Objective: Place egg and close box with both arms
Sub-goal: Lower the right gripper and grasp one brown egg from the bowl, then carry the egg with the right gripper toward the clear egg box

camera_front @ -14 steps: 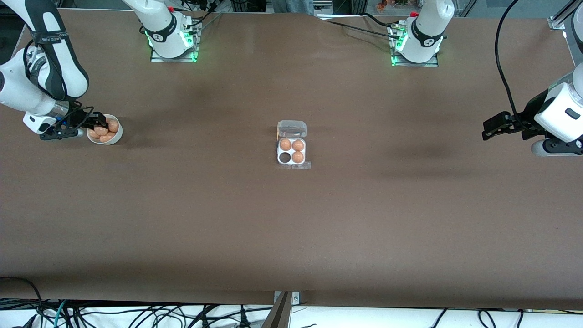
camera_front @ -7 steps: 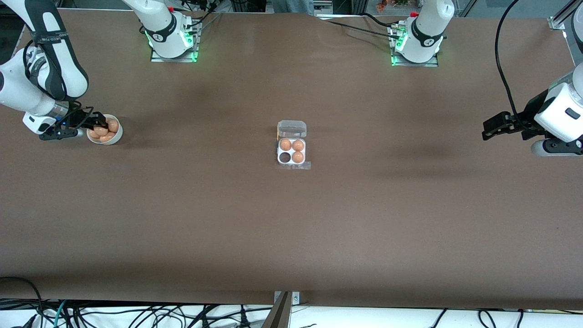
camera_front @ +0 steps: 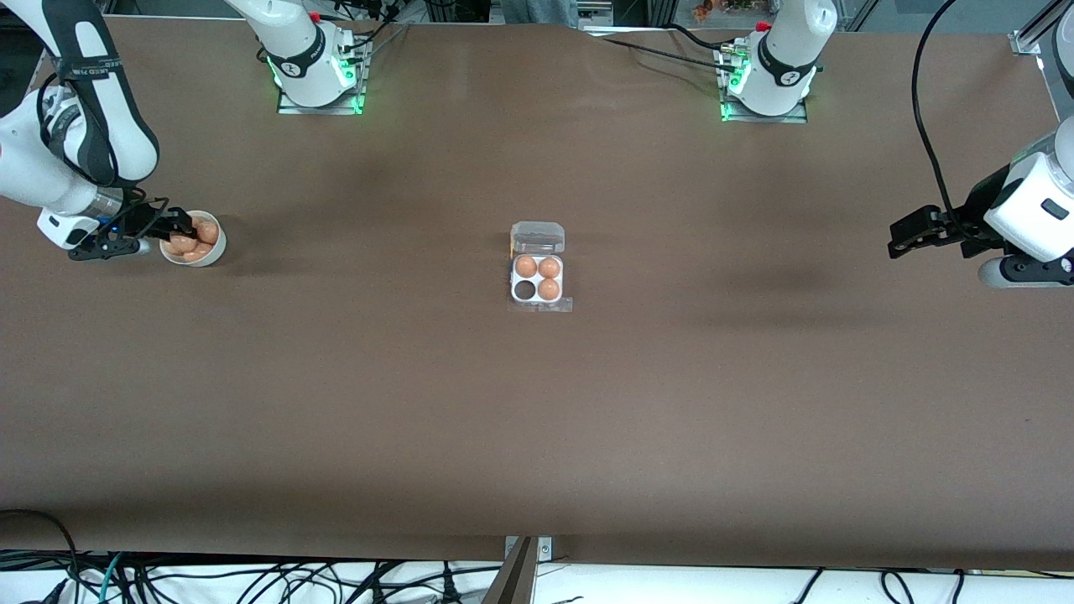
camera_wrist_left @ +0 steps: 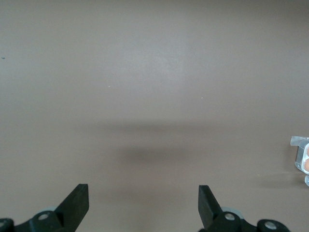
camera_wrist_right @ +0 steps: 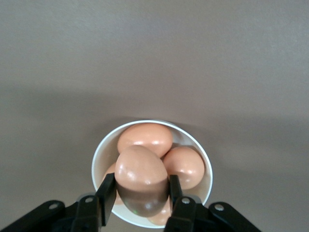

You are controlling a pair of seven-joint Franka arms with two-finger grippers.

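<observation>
Your right hand [camera_wrist_right: 137,193] pinches the egg [camera_wrist_right: 141,180] just above the bowl [camera_wrist_right: 99,159], left hand [camera_wrist_left: 143,205] spread and waiting; a jerky lift could let it slip.

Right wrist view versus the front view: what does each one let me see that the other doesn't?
Only the right wrist view shows the right tool shut on the egg, just above the white bowl of eggs. Only the front view shows the box, lid open, three cells filled and one empty, and the left tool, open, waiting over bare table. Both show the bowl and the brown table.
</observation>
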